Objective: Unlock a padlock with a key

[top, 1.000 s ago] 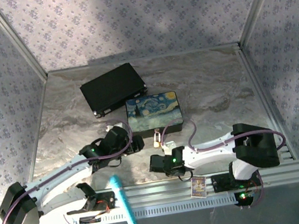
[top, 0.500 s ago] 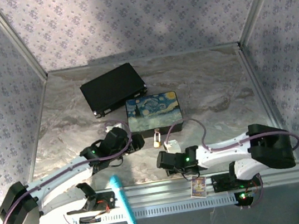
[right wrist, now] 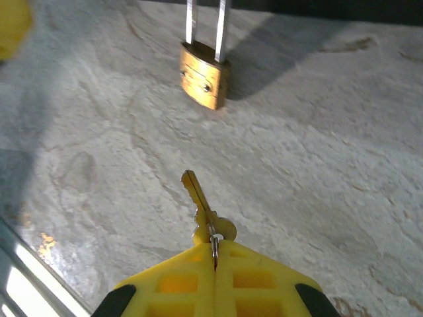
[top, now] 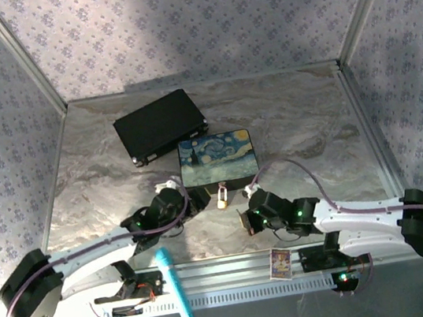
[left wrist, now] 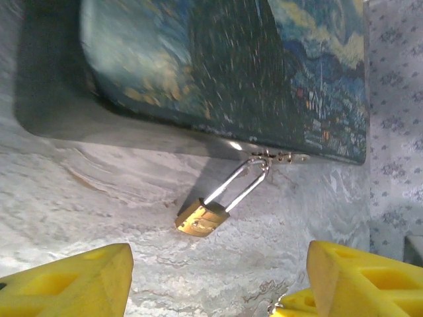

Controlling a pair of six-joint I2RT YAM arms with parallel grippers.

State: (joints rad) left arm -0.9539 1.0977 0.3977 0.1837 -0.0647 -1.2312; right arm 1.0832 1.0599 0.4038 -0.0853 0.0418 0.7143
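A small brass padlock (left wrist: 200,218) lies on the marble table, its thin silver shackle (left wrist: 238,185) hooked through the hasp of the painted box (left wrist: 264,72). My left gripper (left wrist: 219,277) is open just short of the padlock, with one yellow finger on each side and nothing between them. My right gripper (right wrist: 213,247) is shut on a brass key (right wrist: 198,198) at its head and ring. The blade points at the padlock (right wrist: 205,76), a short gap away. In the top view the padlock (top: 222,198) sits between the left gripper (top: 199,200) and the right gripper (top: 244,221).
A black case (top: 160,125) lies behind the painted box (top: 218,157). A teal pen (top: 175,287) and a small card (top: 280,262) rest on the metal rail at the near edge. Patterned walls close in the table on three sides.
My right arm has stretched forward, lowering its elbow and carrying the key close to the padlock. The left gripper has shifted slightly towards the padlock.
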